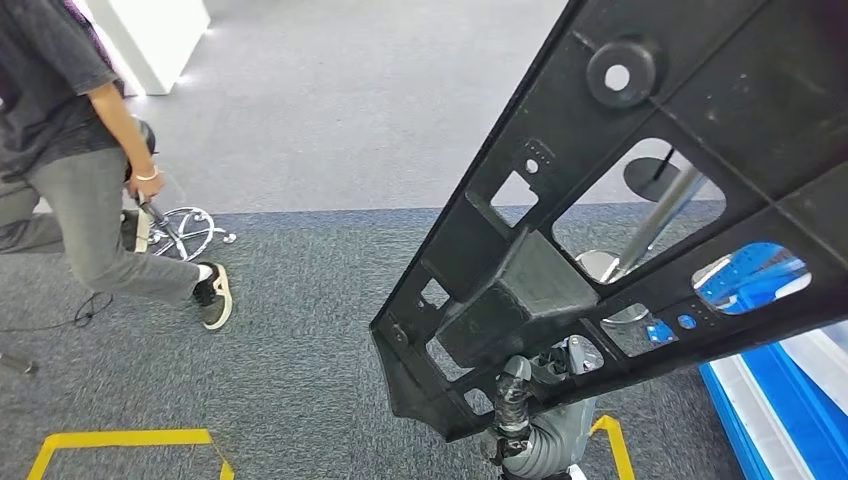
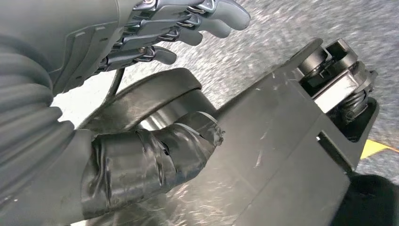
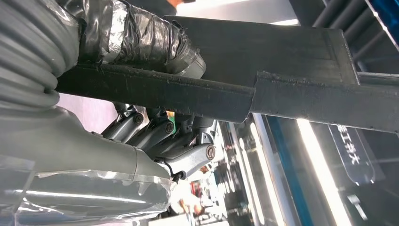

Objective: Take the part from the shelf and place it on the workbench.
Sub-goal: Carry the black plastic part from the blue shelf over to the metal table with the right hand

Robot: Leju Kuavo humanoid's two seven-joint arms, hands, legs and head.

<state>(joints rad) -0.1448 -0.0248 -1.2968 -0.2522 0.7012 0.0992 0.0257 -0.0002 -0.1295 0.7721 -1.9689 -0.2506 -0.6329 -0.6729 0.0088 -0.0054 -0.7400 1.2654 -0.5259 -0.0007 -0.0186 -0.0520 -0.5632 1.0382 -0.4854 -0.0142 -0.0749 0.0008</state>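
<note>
Part [image 1: 640, 190], a large black plastic panel with cut-out windows and a round boss near its far end, is carried in the air, slanting up and away from the robot hand at its lower edge. In the head view one robot hand [image 1: 515, 410] with a tape-wrapped thumb grips that lower edge from below; which arm it belongs to I cannot tell there. In the left wrist view the left robot hand [image 2: 155, 94] hangs open and empty above the robot's own black wheeled base, so it does not hold the part. In the right wrist view the right robot hand [image 3: 155, 108] clamps the panel's rim, taped thumb [image 3: 141, 37] on one side and fingers [image 3: 160, 136] curled on the other. Beyond the part lies grey carpet floor [image 1: 330, 130] with yellow tape [image 1: 120, 440], a blue frame [image 1: 780, 400] on the right-hand side, and well off to the left-hand side a person [image 1: 90, 150] beside a chrome stool base [image 1: 185, 230].
</note>
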